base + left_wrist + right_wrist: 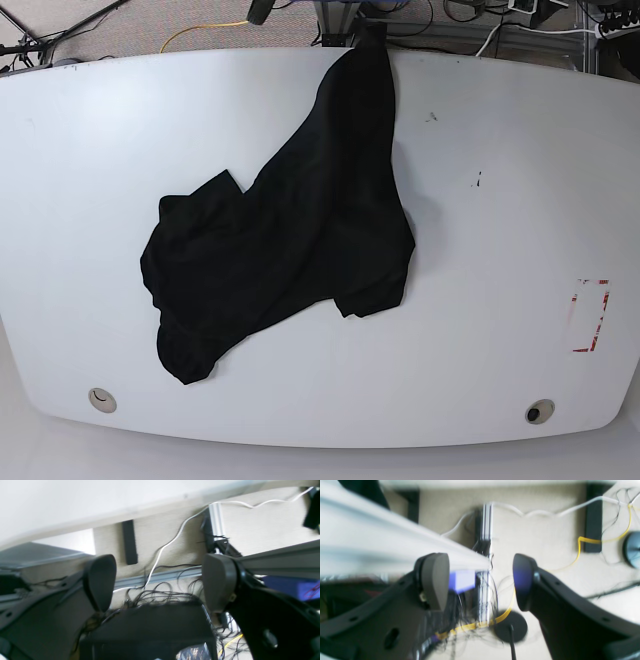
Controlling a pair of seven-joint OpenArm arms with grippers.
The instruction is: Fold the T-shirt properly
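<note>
Folding is not yet under way: the large, floppy black cloth T-shirt (pixel 300 230) is lying crumpled across the middle of the wide white oval worktop (pixel 500 150), one narrow end trailing to the top edge of the base frame and appearing to droop over the far rim. Both arms are sitting out of the base view; the left end effector (pixel 156 585) is showing its dark pads spread apart with nothing between them, and the right end effector (pixel 481 582) is likewise gaping and empty, both wrist cameras looking at floor cables and metal framing. Judging from this, spreading the shirt flat is coming first, probably by pulling the overhanging end back onto the surface before pinching any corners. Bare worktop is lying on the left, right and bottom of the frame, giving plenty of room.
</note>
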